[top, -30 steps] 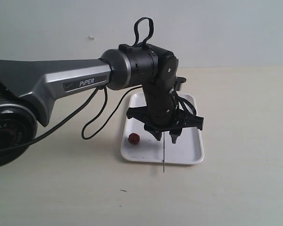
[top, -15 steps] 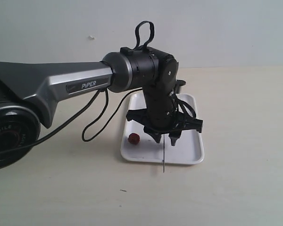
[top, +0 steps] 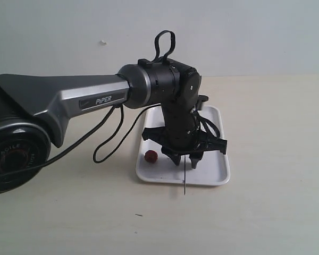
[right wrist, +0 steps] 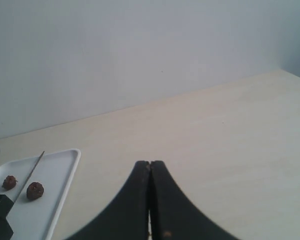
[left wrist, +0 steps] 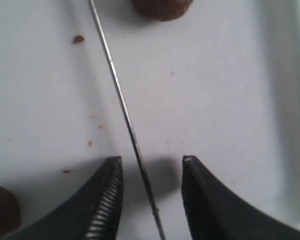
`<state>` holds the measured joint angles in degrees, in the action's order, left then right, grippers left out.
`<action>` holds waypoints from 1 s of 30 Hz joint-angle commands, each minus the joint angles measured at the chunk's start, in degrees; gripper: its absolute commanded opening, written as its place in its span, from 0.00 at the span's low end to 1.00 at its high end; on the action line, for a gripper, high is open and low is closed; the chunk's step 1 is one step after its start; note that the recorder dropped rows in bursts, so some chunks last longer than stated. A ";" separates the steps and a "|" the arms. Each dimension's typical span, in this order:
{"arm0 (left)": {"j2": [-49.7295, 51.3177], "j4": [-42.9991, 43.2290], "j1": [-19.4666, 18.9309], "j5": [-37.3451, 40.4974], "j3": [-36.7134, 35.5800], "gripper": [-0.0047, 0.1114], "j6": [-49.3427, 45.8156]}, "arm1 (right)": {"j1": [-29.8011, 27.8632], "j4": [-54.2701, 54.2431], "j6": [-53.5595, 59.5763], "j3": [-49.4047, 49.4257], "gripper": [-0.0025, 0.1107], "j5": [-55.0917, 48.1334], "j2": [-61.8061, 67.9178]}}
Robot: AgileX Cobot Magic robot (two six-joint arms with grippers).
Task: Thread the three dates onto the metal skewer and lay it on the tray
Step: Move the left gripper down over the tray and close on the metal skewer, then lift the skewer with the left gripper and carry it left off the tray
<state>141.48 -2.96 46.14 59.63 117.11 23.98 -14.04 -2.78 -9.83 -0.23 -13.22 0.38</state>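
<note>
**Left tool straddles the bare skewer in the tray**

The flat white rectangular tray (top: 215, 172) with a low raised rim lies on the pale tabletop (top: 276, 212). One short side faces the far edge, where the tabletop meets the wall.

In the tray lies the very thin, straight grey metal skewer (top: 185, 178). It runs along the tray's length, and its near end reaches past the near rim over the tabletop. The stretch of skewer that shows carries nothing.

A small, round, wrinkled red-brown date (top: 151, 156) sits in the tray close to the rim that faces the tabletop's left edge. It is apart from the skewer.

The black left tool (top: 185, 161) hangs over the tray and points down. In the left wrist view its two ribbed fingers (left wrist: 106, 200) stand apart. The skewer (left wrist: 121, 100) passes through the gap and seems to touch neither finger.

That view also catches parts of two dates cut off by the picture's border. One brown lump (left wrist: 162, 6) and another (left wrist: 1, 210) lie on opposite sides of the skewer, clear of it. A few tiny brown crumbs (left wrist: 78, 38) dot the tray floor.

The black right tool (right wrist: 149, 165) has its fingers pressed together on nothing. It hangs above bare tabletop, well apart from the tray (right wrist: 65, 190), on the side away from the left arm. From there two dates (right wrist: 35, 190) show in the tray, one on each side of the skewer (right wrist: 34, 170)
</note>
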 commanded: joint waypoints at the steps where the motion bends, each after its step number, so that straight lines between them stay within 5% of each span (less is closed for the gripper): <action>1: 0.48 0.24 0.07 1.79 0.16 0.32 0.36 | 0.09 0.23 0.12 0.23 0.02 0.63 -0.38; 9: 0.48 0.13 0.07 2.03 0.16 0.05 0.50 | 0.09 0.23 0.12 0.23 0.02 0.63 -0.38; 20: -6.67 4.58 -1.44 0.67 0.30 0.04 -0.33 | 0.09 0.23 0.12 0.23 0.02 0.63 -0.38; 23: -12.52 9.57 -1.58 9.56 0.30 0.04 -9.51 | 0.09 0.23 0.12 0.23 0.02 0.63 -0.38; 30: -23.73 15.18 0.36 10.33 -6.88 0.04 -21.23 | 0.09 0.23 0.12 0.23 0.02 0.63 -0.38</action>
<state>123.04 8.54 46.13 69.46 112.64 5.38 -14.04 -2.78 -9.83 -0.23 -13.11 0.38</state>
